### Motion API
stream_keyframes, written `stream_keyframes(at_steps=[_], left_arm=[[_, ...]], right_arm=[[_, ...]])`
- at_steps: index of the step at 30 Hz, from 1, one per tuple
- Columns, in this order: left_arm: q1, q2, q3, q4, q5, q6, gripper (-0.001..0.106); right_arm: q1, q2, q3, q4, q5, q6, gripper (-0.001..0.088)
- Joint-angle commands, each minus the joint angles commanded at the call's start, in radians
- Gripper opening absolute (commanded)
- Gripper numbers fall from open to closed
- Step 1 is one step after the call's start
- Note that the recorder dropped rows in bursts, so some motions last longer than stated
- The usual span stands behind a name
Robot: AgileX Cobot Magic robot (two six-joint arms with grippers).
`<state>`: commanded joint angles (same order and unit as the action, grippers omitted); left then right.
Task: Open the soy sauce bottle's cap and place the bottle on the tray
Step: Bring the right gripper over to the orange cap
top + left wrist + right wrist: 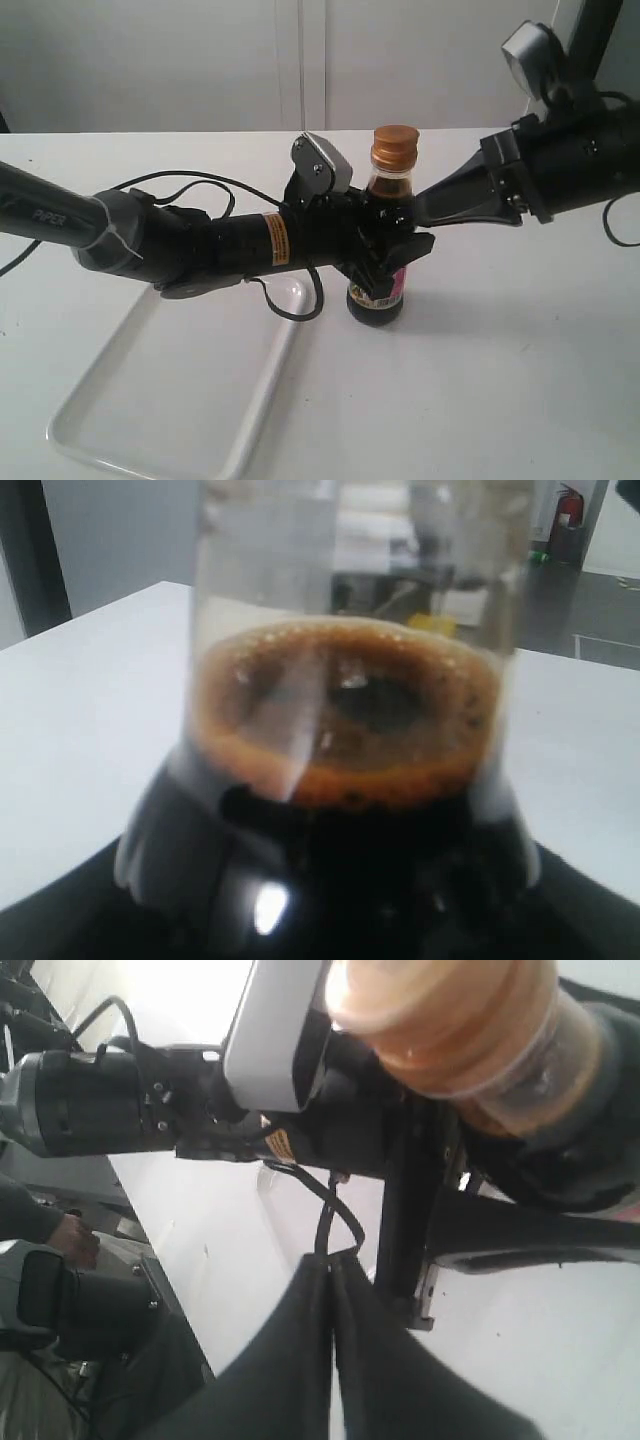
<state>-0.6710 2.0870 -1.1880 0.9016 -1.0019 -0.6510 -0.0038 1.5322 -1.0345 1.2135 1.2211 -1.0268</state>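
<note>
The left gripper (392, 262) is closed around the soy sauce bottle (380, 300), squeezing its middle. The bottle stands up straight on the white table (520, 380), just beside the tray (170, 400), not on it. The right gripper (425, 208) has its two fingers (330, 1360) pressed together, holding nothing, with its tip close to the bottle's neck. The cap (395, 143) is on top and closed.

The table is white and the wall behind is pale. The left wrist view shows foamy brown sauce inside the glass (350, 710). The right wrist view shows the cap (440, 1020) up close, with the left arm (120, 1100) behind.
</note>
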Motion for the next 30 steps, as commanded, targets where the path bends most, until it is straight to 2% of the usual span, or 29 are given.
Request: stream_keyframes(at_steps=[6, 18, 25, 30], left_arm=[[0.000, 0.000, 0.000, 0.006, 0.003, 0.002, 0.000], [0.000, 0.000, 0.000, 0.026, 0.003, 0.002, 0.000], [0.000, 0.000, 0.000, 0.042, 0.003, 0.002, 0.000], [0.000, 0.000, 0.000, 0.043, 0.003, 0.004, 0.000]], right_arm=[[0.000, 0.029, -0.037, 0.031, 0.000, 0.000, 0.0000], [0.004, 0.080, -0.052, 0.053, 0.000, 0.000, 0.0000], [0.004, 0.119, -0.052, 0.062, -0.045, 0.000, 0.0000], [0.004, 0.133, -0.052, 0.103, -0.052, -0.017, 0.0000]])
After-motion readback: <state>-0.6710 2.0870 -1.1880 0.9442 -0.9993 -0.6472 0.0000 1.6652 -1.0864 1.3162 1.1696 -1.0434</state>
